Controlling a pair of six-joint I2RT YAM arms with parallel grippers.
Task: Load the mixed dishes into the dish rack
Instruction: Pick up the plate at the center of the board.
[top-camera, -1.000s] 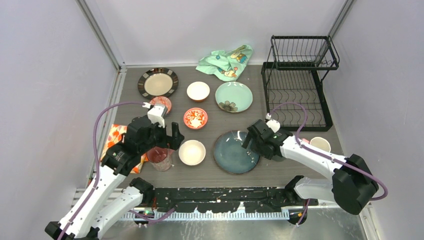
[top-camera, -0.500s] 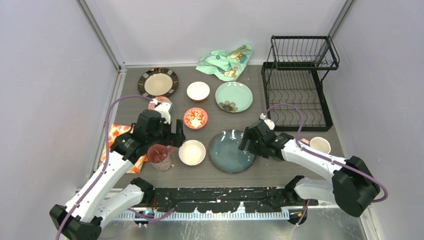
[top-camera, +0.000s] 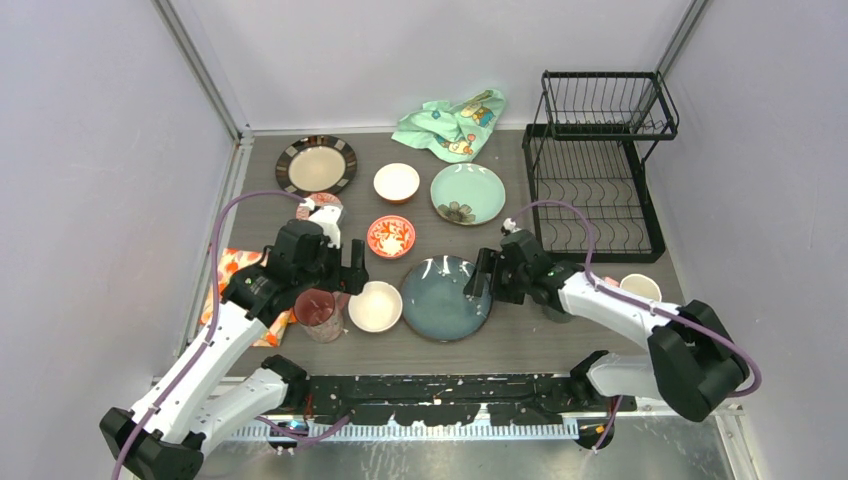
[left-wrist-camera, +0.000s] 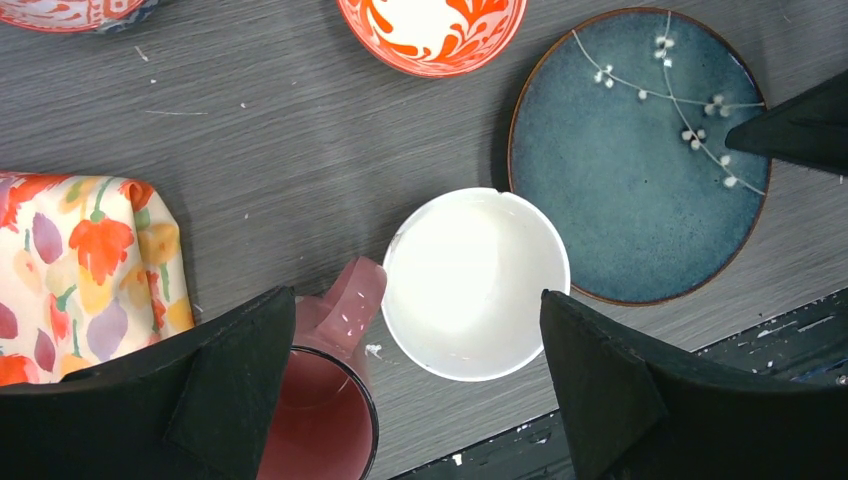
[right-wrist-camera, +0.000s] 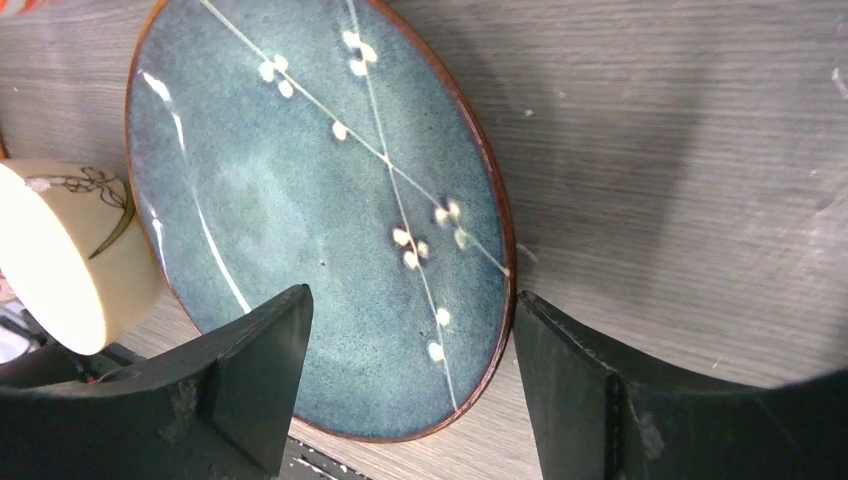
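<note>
While my left gripper (left-wrist-camera: 416, 300) hangs over the grey wood-grain table (top-camera: 500, 340), its jaws stand wide apart and hold nothing. In the left wrist view the small plain white bowl (left-wrist-camera: 475, 285) sits in the lower middle of the frame, between and below the two fingers. The pink glazed cup (left-wrist-camera: 320, 430) stands at lower left under the left finger, with its handle right up against the bowl. The orange floral cloth (left-wrist-camera: 80, 270) lies at the left edge.

My right gripper (right-wrist-camera: 410, 298) is also spread, closed on nothing. Its fingers straddle the near rim of the dark blue-green round plate (right-wrist-camera: 300, 230) with its white blossom sprig. The plate lies flat on the table. From above it sits just below centre frame, and its left rim meets the white bowl; I cannot tell whether they touch or only nearly so.

Elsewhere in the top view:
- The black wire two-tier dish rack (top-camera: 608, 103) stands at upper right, with no dish in it.
- The pale green plate (top-camera: 468, 193) and a second white bowl (top-camera: 397, 182) sit upper middle.
- The dark-rimmed beige plate (top-camera: 316, 165) is at upper left.
- The red patterned bowl (top-camera: 391, 236) is centre-left.
- A cup with a pale inside (top-camera: 640, 288) stands just behind my right forearm.
- The mint-green cartoon-print cloth (top-camera: 452, 122) lies crumpled at the top.
</note>
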